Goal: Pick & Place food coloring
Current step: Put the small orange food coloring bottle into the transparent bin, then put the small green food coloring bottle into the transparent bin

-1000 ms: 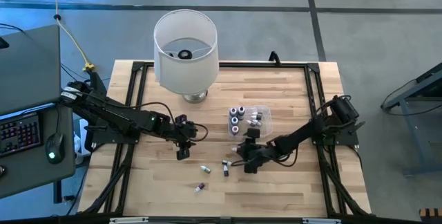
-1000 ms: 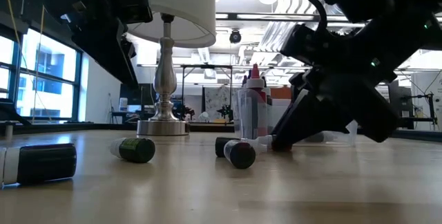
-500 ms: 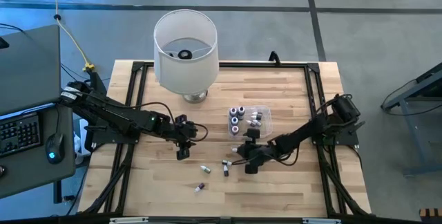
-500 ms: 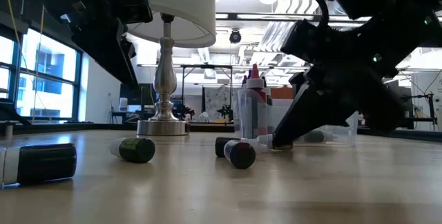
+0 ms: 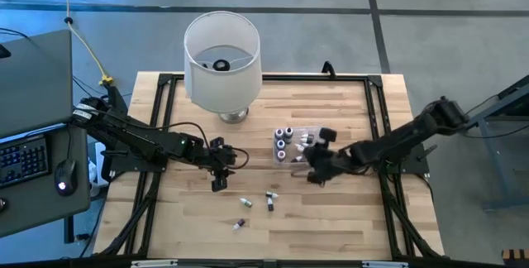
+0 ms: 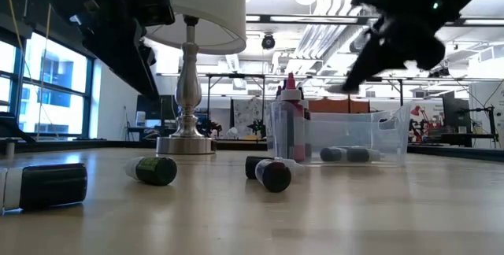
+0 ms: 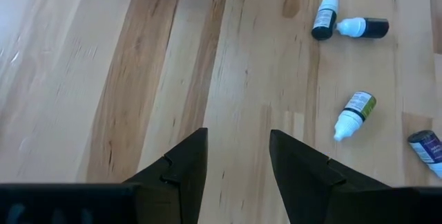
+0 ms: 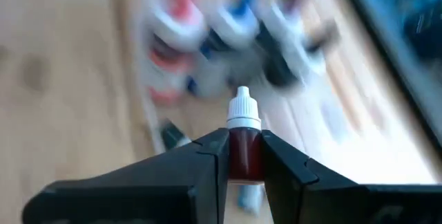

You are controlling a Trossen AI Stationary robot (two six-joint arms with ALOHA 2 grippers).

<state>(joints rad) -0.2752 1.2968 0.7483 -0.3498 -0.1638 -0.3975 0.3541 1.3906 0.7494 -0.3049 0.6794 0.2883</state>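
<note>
One red bottle [image 8: 243,149] is clamped in the right gripper [image 8: 243,156], which has been lifted from the table to just above the tub [image 5: 315,138]. Four bottles are left lying nearby. The left gripper [image 7: 236,156] is held open.

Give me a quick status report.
Right gripper shut on red bottle, over clear tub. Left gripper open, idle. Four bottles left on table.

lamp [image 5: 221,57] at the bench's [image 5: 347,218] rear, left of centre. clear tub [image 5: 301,145] in front-right of lamp, holding bottles. right gripper [image 5: 314,165] above tub's near edge. four loose food coloring bottles [image 5: 269,200] on bench nearer front. left gripper [image 5: 219,169] left of those.
</note>
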